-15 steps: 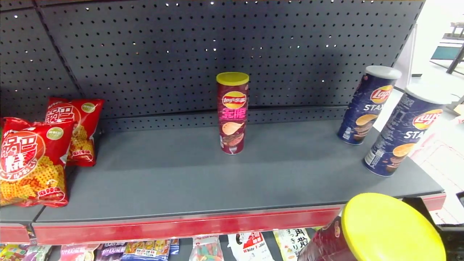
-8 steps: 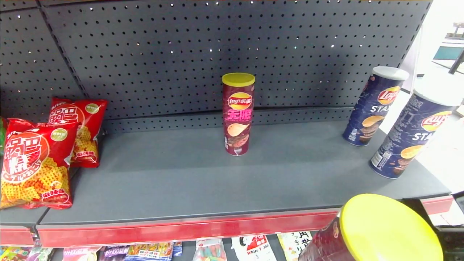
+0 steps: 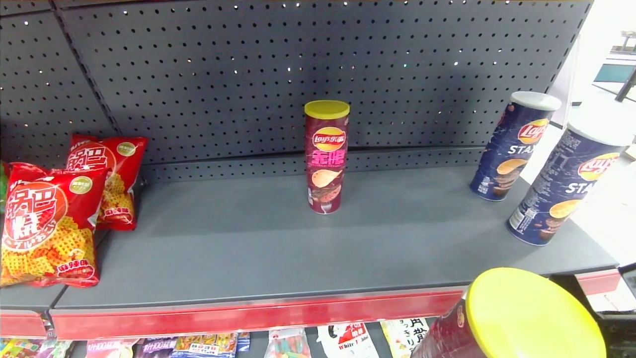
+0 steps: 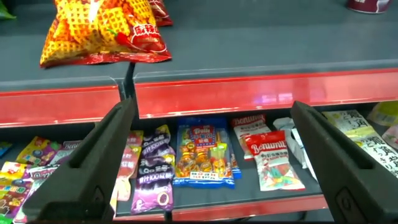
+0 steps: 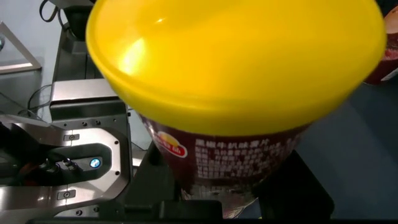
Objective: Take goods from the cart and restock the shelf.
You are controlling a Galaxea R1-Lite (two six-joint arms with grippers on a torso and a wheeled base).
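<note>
A maroon chip can with a yellow lid [image 3: 526,318] hangs in front of the shelf's front right corner, below the board [image 3: 248,248]. My right gripper [image 5: 230,199] is shut on its lower part, mostly hidden under the can [image 5: 236,93]. A matching maroon can [image 3: 326,159] stands upright at the middle back of the shelf. My left gripper [image 4: 211,168] is open with nothing between its fingers. It sits low, facing the lower shelf under the red front edge [image 4: 261,93].
Two navy chip cans [image 3: 512,146] [image 3: 564,186] stand at the shelf's right end. Two red snack bags [image 3: 47,223] [image 3: 112,181] lean at the left. Candy packs [image 4: 205,155] fill the lower shelf. Bare board lies around the middle can.
The head camera shifted a little, so the whole shelf slid right in the picture. The held can stays at the bottom right, barely lower.
</note>
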